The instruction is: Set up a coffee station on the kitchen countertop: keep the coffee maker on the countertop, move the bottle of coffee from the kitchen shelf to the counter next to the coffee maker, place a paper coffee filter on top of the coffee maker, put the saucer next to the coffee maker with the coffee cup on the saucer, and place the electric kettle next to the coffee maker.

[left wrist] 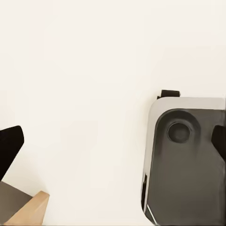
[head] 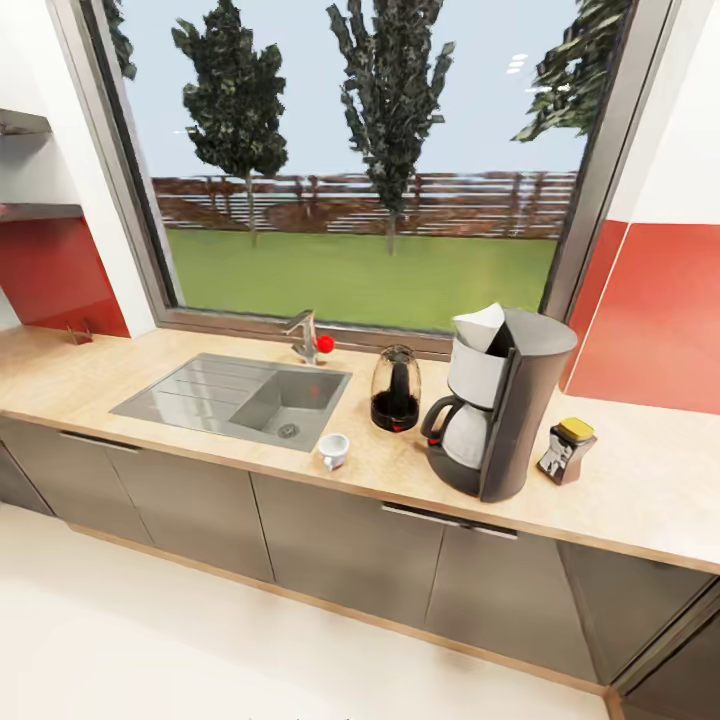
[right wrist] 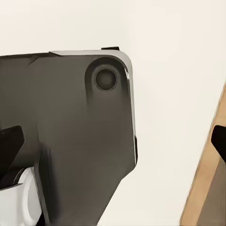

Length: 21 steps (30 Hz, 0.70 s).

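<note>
Ahead, the tabletop (head: 640, 480) runs along the wall under a wide window (head: 370, 170), with a sink (head: 235, 398) and its tap (head: 305, 337) set into it. The coffee maker (head: 495, 405) stands upright right of the sink, tall axis vertical, its carafe handle turned toward the sink side. A white paper filter (head: 480, 328) sits in its top, tilted, one corner poking up. Just left of the maker stands the kettle (head: 396, 389), upright, with a clear dome and a dark base. Near the tabletop's front edge, between sink and kettle, the cup (head: 333, 450) stands upright and apart from both; whether a saucer lies under it I cannot tell. Just right of the maker is the coffee bottle (head: 567, 450), small, dark, with a yellow cap, standing upright. Grey cabinets (head: 350, 535) sit below, above a pale floor (head: 150, 640).

Each wrist view looks down on that floor and the robot's dark base (left wrist: 188, 165) (right wrist: 70, 132). The left tool (left wrist: 113, 143) has its fingers spread wide at the frame's sides, nothing between them. The right tool (right wrist: 113, 141) is likewise wide apart and holds nothing.
</note>
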Available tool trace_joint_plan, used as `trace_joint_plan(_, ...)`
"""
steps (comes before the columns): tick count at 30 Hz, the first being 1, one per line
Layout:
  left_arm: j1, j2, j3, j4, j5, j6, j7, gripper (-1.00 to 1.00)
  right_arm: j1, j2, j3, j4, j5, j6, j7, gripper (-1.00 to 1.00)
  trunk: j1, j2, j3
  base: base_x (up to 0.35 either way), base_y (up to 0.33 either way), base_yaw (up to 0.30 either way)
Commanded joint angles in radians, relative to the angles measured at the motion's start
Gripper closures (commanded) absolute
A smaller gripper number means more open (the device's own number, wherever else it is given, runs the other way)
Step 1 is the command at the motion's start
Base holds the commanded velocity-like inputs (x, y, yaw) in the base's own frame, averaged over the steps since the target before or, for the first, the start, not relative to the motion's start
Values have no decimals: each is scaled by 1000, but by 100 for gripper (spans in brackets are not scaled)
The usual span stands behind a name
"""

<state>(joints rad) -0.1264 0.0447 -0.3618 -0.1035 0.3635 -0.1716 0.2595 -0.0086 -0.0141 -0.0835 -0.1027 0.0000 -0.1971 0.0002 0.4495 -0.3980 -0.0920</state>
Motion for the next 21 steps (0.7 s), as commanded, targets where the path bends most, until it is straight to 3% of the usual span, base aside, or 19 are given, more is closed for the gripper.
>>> trace_joint_plan(1,-1,-4,-9,1,8,4,3,-100,-1,0,-7,1,0,-4,1,-100,1,-2,-3,0,0,247)
trace_joint_plan(17,-1,-7,-6,-11,11,-1,6,-100,-1,-1,-9,0,0,-2,-3,-100,1,-2,-13,0,0,266)
trace_joint_plan(21,-1,-21,-9,-13,8,-5,3,-100,-1,-1,-9,0,0,-2,-3,-100,1,-2,-16,0,0,269)
